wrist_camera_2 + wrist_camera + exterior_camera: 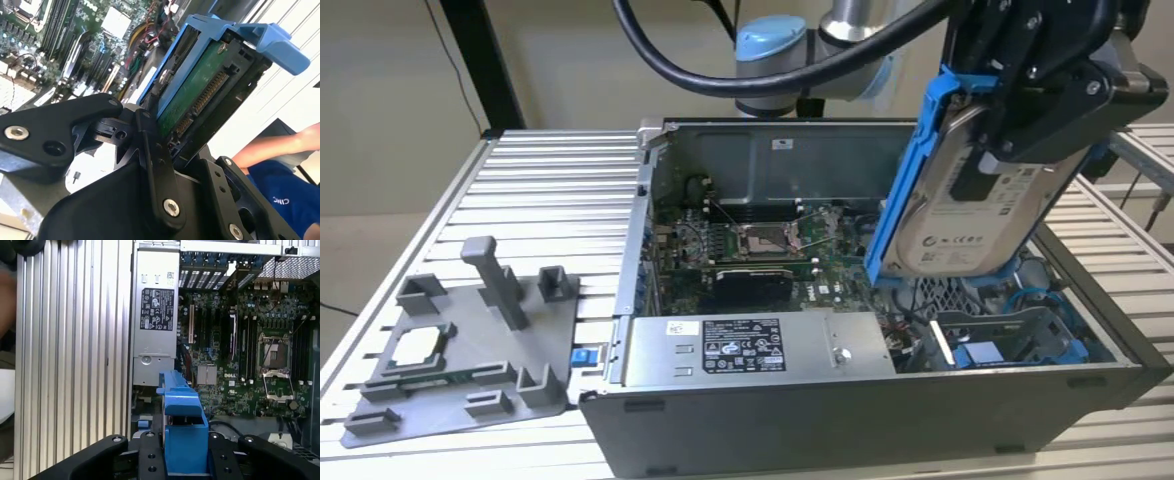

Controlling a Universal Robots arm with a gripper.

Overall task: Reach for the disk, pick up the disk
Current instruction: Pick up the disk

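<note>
The disk hangs tilted on edge above the exterior view's right side of the open computer case. Its silver face with the white label is toward the camera, and a blue bracket runs along its edge. My gripper is shut on its upper part, and the disk is clear of the drive bay below. In the second wrist view the disk's green circuit-board underside sits between my black fingers. In the first wrist view the blue bracket stands between the fingers.
Inside the case lie the motherboard and a long grey power supply box. A grey fixture holding a small white-topped chip sits on the slatted table at the exterior view's left. A person's blue sleeve is nearby.
</note>
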